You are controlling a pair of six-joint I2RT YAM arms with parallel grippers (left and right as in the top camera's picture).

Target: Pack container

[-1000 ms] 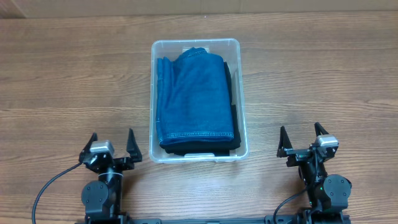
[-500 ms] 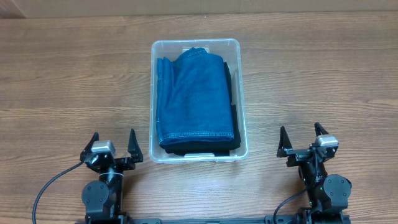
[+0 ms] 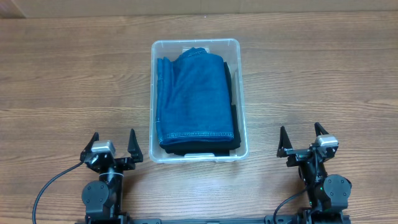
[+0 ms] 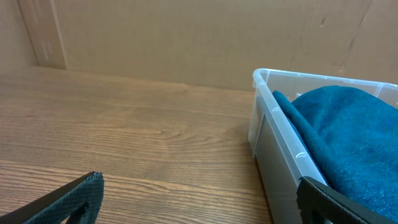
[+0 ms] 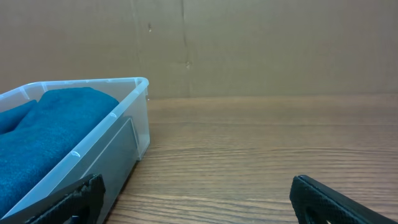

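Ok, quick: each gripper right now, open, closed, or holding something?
Left gripper: open, holding nothing.
Right gripper: open, holding nothing.

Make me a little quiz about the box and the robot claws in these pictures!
1. True or false: the folded blue jeans lie inside the clear container.
2. Pick one: the left claw and right claw are A) both open and empty, B) both shut tight, C) lifting the container.
3. What colour is the other cloth peeking out under the jeans?
Key: 1 true; 2 A; 3 black.
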